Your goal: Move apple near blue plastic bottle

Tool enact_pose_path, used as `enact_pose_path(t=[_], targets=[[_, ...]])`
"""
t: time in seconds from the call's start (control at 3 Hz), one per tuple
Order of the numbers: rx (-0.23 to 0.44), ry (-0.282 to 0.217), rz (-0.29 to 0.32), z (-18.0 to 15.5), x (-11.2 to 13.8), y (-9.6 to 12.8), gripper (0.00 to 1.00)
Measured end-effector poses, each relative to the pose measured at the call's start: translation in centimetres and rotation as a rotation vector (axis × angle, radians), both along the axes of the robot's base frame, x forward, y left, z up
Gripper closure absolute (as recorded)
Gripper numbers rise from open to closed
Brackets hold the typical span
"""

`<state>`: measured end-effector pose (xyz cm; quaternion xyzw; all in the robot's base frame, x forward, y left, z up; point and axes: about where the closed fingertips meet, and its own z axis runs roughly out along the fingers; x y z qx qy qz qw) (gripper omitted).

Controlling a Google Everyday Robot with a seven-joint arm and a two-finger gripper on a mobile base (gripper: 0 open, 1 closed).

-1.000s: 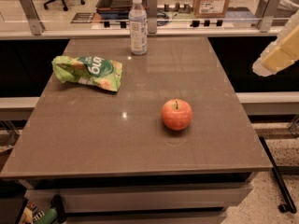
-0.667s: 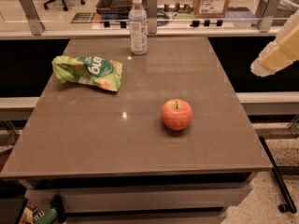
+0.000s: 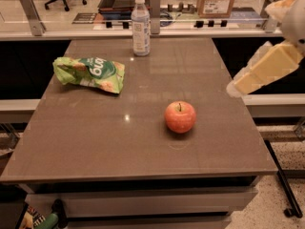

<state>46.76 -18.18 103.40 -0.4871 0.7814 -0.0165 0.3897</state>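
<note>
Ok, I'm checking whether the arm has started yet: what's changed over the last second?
The gripper has come leftward and lower from the picture's right, toward the apple, touching nothing. The apple, blue plastic bottle and green snack bag lie where they were.

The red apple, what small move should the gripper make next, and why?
Probably bring the gripper in over the brown table toward the round red-orange apple: the gripper hangs beyond the right edge, while the apple sits near the front, far from the clear pale-blue plastic bottle at the back.
</note>
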Motion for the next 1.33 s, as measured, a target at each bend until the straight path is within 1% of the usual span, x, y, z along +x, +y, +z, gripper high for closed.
enact_pose_path(t=[0.67, 1.0, 1.33], targets=[[0.108, 0.089, 0.033, -7.0, 1.4, 2.7, 0.00], [0.176, 0.107, 0.059, -10.1, 1.8, 4.3, 0.00], [0.266, 0.117, 0.093, -12.4, 2.2, 5.8, 0.00]])
